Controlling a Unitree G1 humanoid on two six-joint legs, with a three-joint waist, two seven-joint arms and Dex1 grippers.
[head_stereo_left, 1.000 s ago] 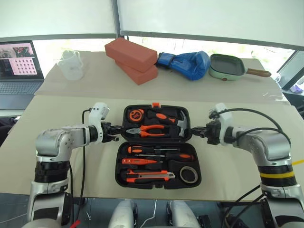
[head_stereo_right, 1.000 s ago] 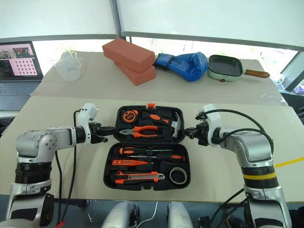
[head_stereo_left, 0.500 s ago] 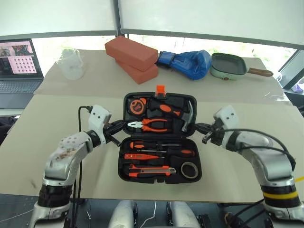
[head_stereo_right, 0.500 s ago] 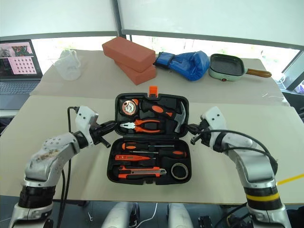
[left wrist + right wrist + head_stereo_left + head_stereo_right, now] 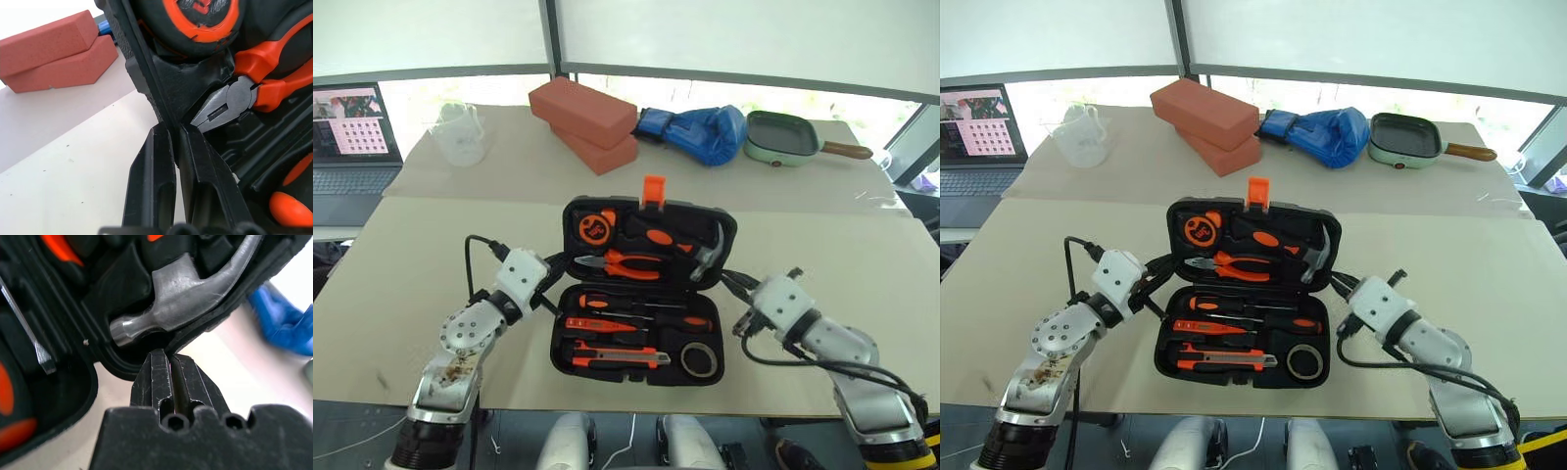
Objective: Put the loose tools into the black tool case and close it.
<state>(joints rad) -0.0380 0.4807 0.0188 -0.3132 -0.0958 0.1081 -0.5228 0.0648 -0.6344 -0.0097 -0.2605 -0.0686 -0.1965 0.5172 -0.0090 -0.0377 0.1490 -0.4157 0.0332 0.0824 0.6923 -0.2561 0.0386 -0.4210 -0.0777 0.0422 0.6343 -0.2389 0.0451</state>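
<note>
The black tool case (image 5: 641, 294) lies at the centre of the head views, its lid half raised with both grippers pinched shut on the lid's rim: the left gripper (image 5: 172, 142) clamps the edge beside the pliers (image 5: 625, 262), the right gripper (image 5: 168, 363) the edge under the hammer (image 5: 195, 293). Each bite looks thin, so I judge the rim could slip free, or uneven lifting could twist the lid and spill tools. The screwdrivers (image 5: 641, 304), utility knife (image 5: 617, 357) and tape roll (image 5: 700, 360) sit in the lower half; the fingertips' contact is hard to make out from the head.
</note>
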